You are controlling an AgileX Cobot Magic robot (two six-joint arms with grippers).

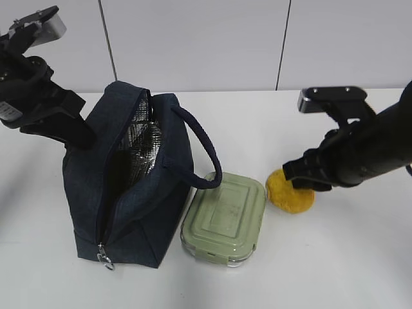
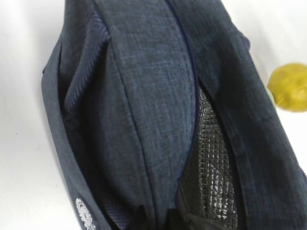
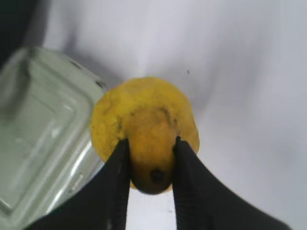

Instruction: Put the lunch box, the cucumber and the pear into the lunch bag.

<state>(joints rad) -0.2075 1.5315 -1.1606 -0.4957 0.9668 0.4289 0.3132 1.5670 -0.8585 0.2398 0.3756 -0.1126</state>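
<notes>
I've got the right claw pinching the pear at its narrow top, firm but slick, may roll; left claw clenched on bag edge.

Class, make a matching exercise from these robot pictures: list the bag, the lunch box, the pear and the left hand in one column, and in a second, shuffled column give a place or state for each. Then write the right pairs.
Things
1. bag
2. lunch box
3. pear
4. left hand

Places or states
A. lid on, lying flat on the table between the bag and the pear
B. between the black fingers of the right hand
C. standing unzipped, silver lining showing
D. at the bag's far left edge

Pairs: 1-C, 2-A, 3-B, 4-D
</notes>
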